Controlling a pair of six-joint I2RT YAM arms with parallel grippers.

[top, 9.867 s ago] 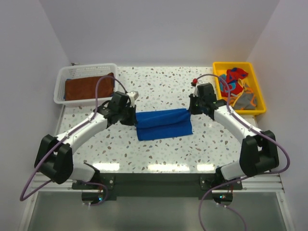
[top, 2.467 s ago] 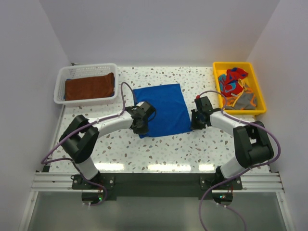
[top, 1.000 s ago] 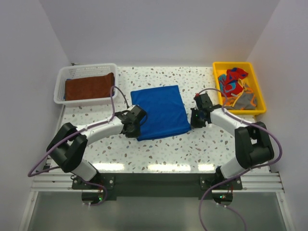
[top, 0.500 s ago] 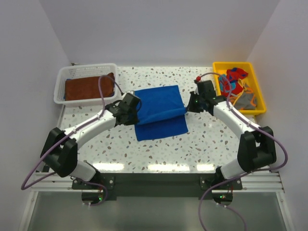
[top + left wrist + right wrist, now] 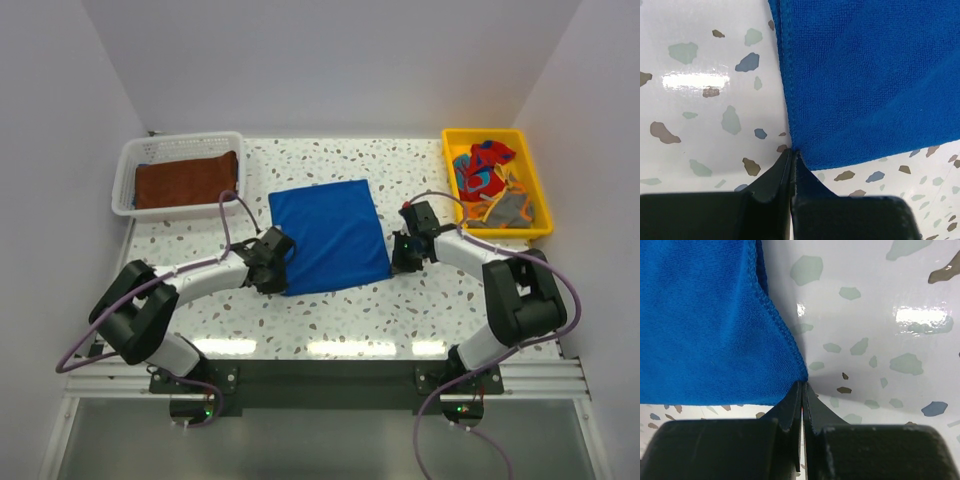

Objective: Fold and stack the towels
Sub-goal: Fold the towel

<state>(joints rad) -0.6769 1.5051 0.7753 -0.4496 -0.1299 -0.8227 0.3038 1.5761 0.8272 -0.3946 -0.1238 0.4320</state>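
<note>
One plain blue towel [image 5: 330, 237], flat

blue towel [image 5: 331, 237]: was matt, napped cloth, hems stitched
tabletop [image 5: 440, 300]: shone glossy, smooth, speckled like terrazzo
basket [image 5: 128, 175]: was white plastic lattice
tray [image 5: 535, 185]: perhaps smooth yellow plastic

One view looks down from above; both wrist views hug the blue towel [image 5: 330, 237].
</note>
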